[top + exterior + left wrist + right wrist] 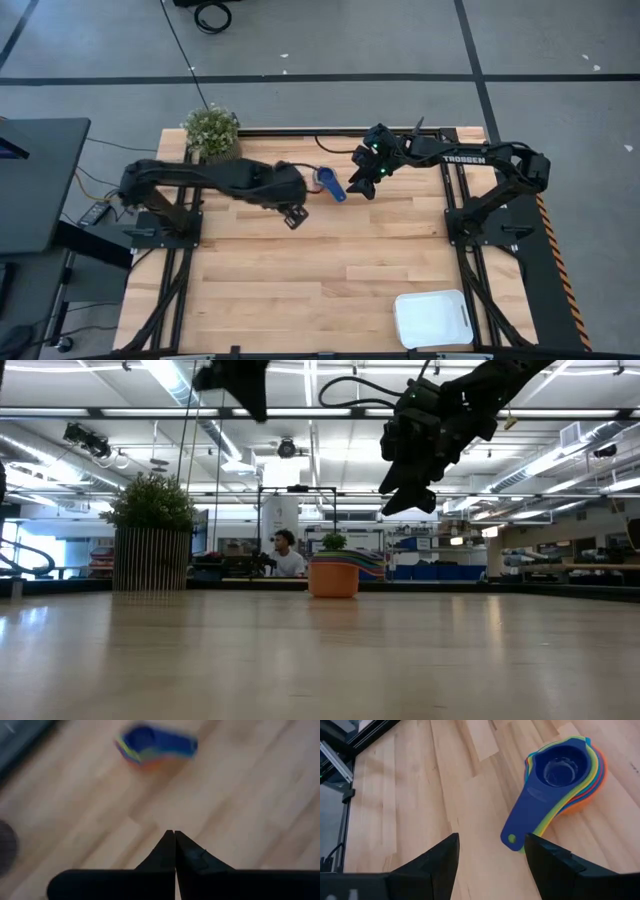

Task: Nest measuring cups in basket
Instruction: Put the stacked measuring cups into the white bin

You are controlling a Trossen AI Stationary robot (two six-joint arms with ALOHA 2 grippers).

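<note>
Dark-blue-topped measuring cups (pixel 567 770) nested; right pincer (pixel 490 855) apart above; left pincer (pixel 174 842) together.

left gripper (pixel 174 836): fingers pressed together, tips touching | table (pixel 240 795): bare wood under it | cups (pixel 155 747): nested stack, dark blue on top, beyond the fingertips, apart

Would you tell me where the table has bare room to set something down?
Bare wood spans the near half, from the left edge to the basket. It is crowded at the far edge, where the plant, measuring cups and both grippers gather.
</note>
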